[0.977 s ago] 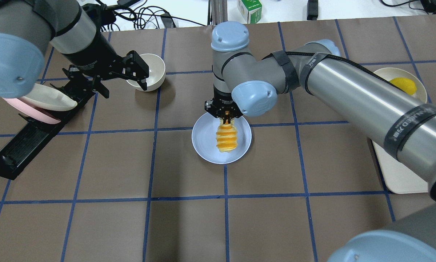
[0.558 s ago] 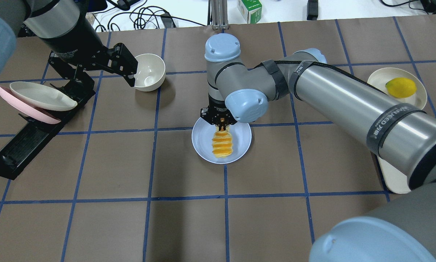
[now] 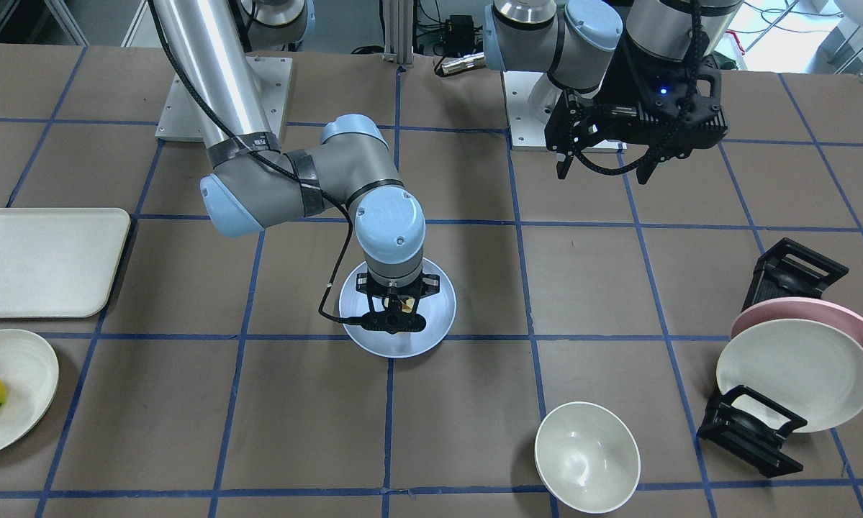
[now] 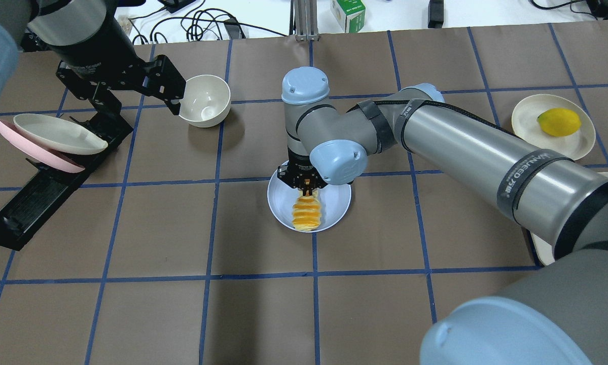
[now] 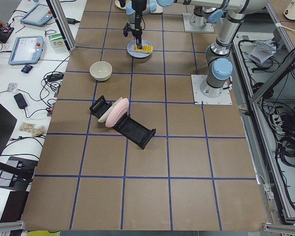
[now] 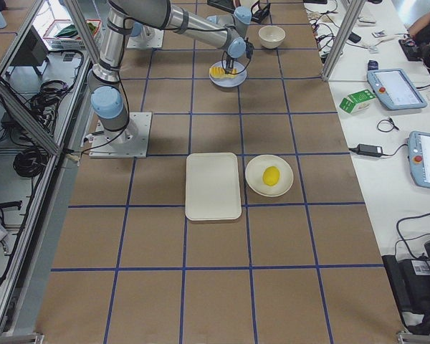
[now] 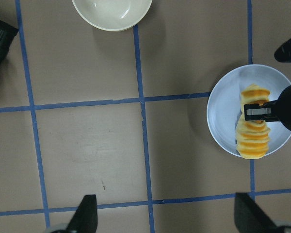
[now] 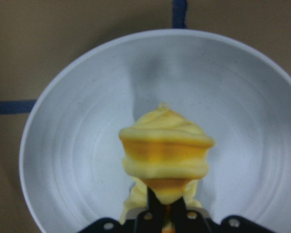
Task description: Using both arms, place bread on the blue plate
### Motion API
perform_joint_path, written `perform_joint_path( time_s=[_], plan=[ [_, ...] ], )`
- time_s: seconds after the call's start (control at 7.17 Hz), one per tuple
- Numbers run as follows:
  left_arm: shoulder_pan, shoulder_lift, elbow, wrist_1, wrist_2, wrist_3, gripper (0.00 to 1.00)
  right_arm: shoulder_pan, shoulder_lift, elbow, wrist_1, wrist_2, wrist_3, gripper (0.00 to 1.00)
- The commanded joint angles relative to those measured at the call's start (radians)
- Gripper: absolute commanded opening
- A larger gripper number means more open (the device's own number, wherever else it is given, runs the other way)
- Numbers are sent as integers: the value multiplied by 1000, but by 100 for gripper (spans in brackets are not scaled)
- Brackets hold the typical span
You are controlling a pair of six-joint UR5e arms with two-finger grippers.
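Note:
The bread (image 4: 307, 215) is a ridged orange-yellow loaf held over the blue plate (image 4: 278, 203). My right gripper (image 4: 307, 188) is shut on the loaf's far end. In the right wrist view the bread (image 8: 165, 145) hangs from the shut fingers (image 8: 155, 213), pointing down at the plate (image 8: 77, 145). I cannot tell whether its lower end touches the plate. In the front-facing view the right gripper (image 3: 395, 316) hides most of the bread. My left gripper (image 4: 167, 88) is open and empty beside the white bowl (image 4: 205, 99); its view shows the bread (image 7: 253, 128) over the plate (image 7: 223, 116).
A black dish rack (image 4: 45, 187) at the left holds a pink and a cream plate (image 4: 55, 134). A lemon (image 4: 559, 121) lies on a cream plate at the far right. A cream tray (image 3: 42, 259) lies near it. My right arm reaches across the table's middle.
My right gripper has lowered the bread toward the plate's near side. My left gripper has risen beside the white bowl.

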State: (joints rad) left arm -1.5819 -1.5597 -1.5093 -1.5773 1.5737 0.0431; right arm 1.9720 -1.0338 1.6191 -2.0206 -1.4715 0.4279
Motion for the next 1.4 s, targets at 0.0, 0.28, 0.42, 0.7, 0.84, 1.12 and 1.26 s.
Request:
perform_joint_path(
  time_s=[0.0, 0.28, 0.42, 0.7, 0.84, 1.12, 1.26],
  plan=[
    [0, 1, -6, 11, 0, 1, 100, -1, 0, 1, -32, -3, -9, 49],
    [0, 1, -6, 11, -1, 1, 100, -2, -3, -8, -49, -3, -17, 71],
    [0, 0, -6, 13, -1, -3, 100, -4, -8, -19, -49, 0, -15, 82],
    [2, -2, -6, 20, 5, -2, 100, -5, -34, -24, -43, -3, 3, 100],
    [0, 4, -6, 19, 9, 1, 100, -21, -46, -25, -35, -7, 2, 100],
    [-1, 3, -11, 20, 6, -8, 100, -112, -162, -18, 171, -88, -15, 100],
    [-1, 4, -19, 23, 2, -14, 100, -210, -236, -24, 237, -96, -40, 100]
  ],
)
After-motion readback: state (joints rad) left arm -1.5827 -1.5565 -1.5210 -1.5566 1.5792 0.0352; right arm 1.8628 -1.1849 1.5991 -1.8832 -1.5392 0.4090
